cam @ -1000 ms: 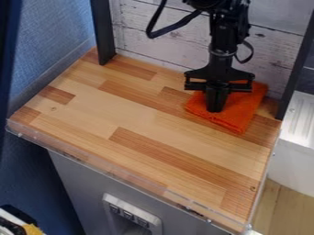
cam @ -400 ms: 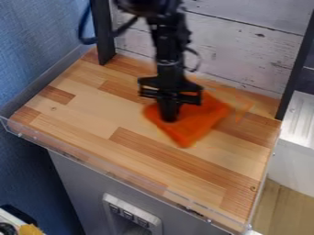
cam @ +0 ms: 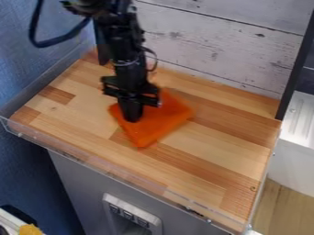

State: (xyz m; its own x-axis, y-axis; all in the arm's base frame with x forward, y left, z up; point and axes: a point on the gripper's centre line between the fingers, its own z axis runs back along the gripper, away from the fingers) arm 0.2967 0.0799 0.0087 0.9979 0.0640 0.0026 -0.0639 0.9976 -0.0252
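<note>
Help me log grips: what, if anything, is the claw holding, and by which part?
The claw is down on the orange cloth, toward its picture-left corner; whether it grips or only presses cannot be told.

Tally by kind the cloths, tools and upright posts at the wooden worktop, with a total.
Square orange fabric cloth: 1
Black robotic tool, down at the cloth: 1
Black upright posts at the worktop's back corners: 2
Total: 4

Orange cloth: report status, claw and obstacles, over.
Claw down on orange cloth. Cloth spread on wooden counter. Black post at counter's back corner, beyond cloth.
</note>
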